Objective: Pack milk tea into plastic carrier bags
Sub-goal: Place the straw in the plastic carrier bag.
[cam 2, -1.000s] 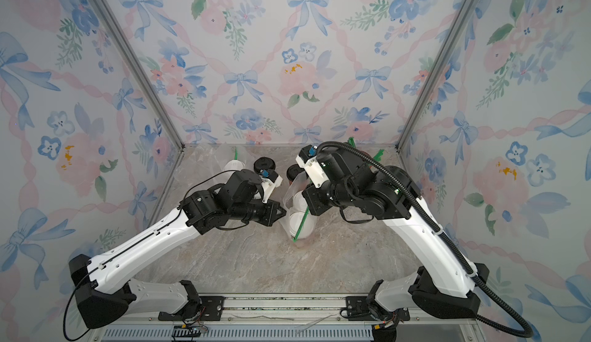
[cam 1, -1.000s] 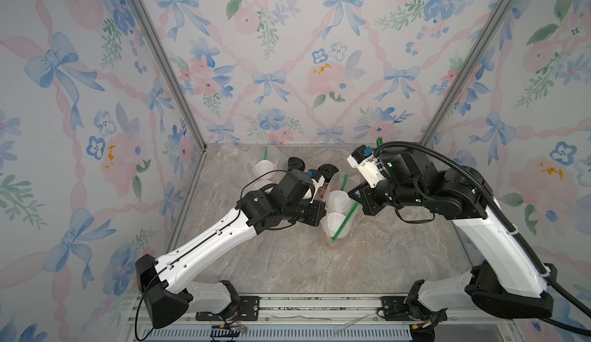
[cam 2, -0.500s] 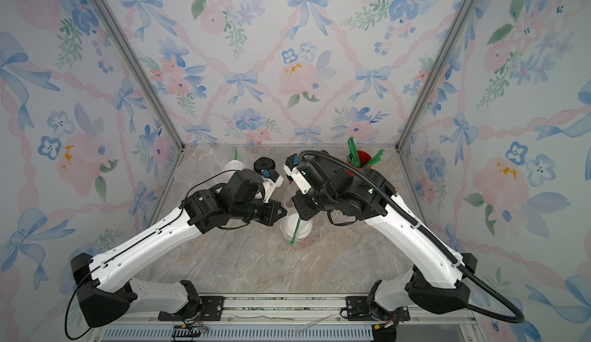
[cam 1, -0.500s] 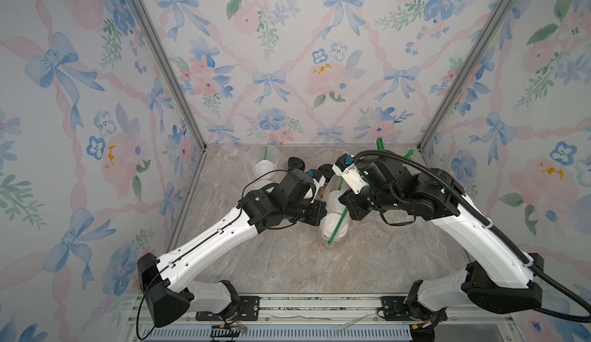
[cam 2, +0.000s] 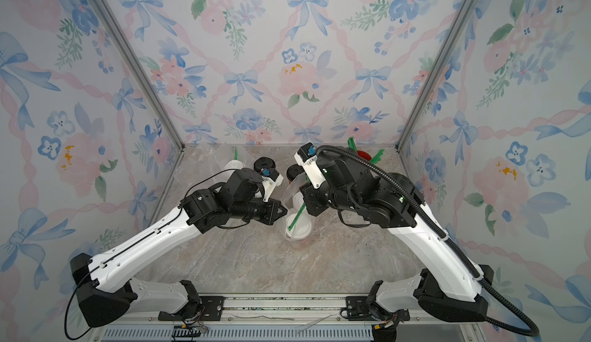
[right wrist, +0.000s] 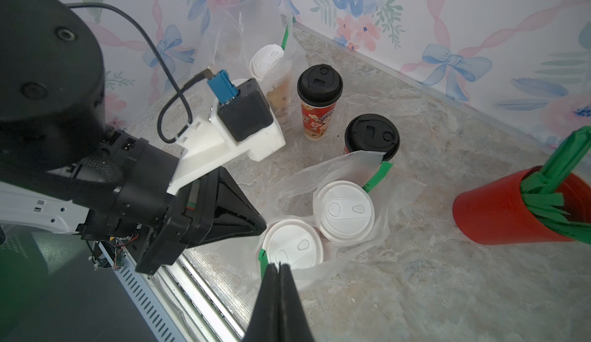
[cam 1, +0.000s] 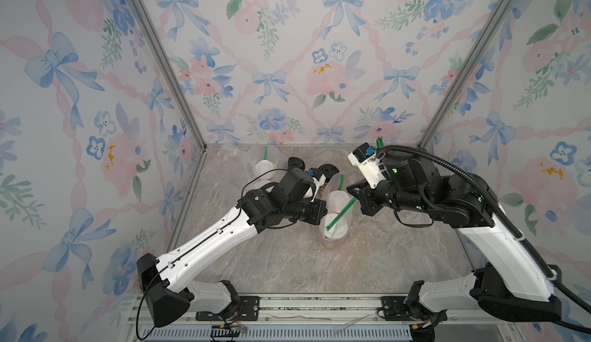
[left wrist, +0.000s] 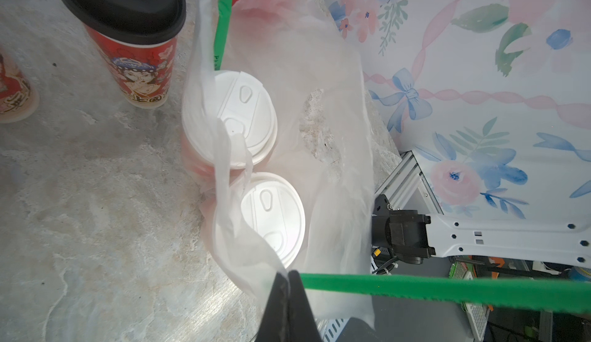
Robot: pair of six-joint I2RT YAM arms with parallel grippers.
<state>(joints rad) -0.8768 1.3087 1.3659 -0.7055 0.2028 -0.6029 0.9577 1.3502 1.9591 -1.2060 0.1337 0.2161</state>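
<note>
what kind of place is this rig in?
Probably a staged robot data-collection cell, not a real shop: floral wallpaper panels on aluminium posts, two arms on a rail, lidded milk tea cups and clear bags on a marble-look tabletop.

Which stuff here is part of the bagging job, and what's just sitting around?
Job:
near carrier bag with two white-lidded cups; far carrier bag with two more white lids; two loose black-lidded cups; green straw at the near bag.
Idle:
red cup of spare straws.
</note>
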